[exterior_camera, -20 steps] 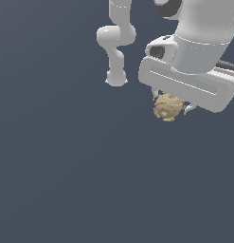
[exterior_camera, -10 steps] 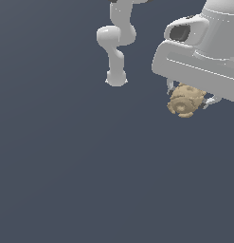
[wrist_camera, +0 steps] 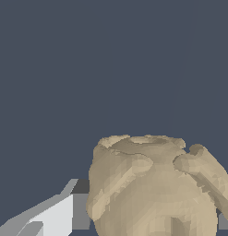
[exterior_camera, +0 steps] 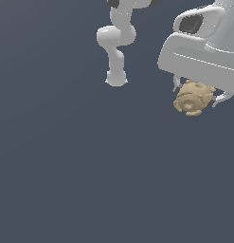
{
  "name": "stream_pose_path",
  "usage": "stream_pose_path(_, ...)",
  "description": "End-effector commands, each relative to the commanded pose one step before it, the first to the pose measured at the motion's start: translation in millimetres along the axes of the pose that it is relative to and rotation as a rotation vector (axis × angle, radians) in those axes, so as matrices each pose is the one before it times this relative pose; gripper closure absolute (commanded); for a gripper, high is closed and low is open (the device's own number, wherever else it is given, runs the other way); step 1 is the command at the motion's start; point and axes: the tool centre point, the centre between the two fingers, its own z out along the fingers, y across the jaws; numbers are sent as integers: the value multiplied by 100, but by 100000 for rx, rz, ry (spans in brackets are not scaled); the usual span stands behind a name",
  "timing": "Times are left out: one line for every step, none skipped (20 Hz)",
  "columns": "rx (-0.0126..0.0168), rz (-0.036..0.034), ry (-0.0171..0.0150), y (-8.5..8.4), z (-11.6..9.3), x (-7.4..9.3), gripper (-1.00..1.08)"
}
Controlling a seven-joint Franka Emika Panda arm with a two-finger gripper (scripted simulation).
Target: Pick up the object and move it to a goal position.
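Note:
The object (exterior_camera: 192, 98) is a tan, lumpy, pitted ball held in the air under the white hand at the exterior view's right. My gripper (exterior_camera: 198, 98) is shut on it, thin finger ends showing on either side of it. In the wrist view the object (wrist_camera: 154, 186) fills much of the picture, with one white-and-grey finger (wrist_camera: 55, 215) pressed against its side. The other finger is mostly hidden behind the ball.
The arm's white base and lower links (exterior_camera: 115, 42) stand at the back of the dark grey-blue floor (exterior_camera: 66, 166) in the exterior view. Nothing else shows on the floor, and no goal marker is visible.
The gripper has carried the object toward the exterior view's right and slightly closer to the camera. The hand now looks larger and partly leaves the frame.

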Motion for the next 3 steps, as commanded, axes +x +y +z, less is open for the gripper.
stream_pose_path(10,20,14,-105,-144,2,108)
stream_pose_path(0,0,0,-15,-17,-1,108)
stream_pose_path(0,0,0,-5,-6,0,108)
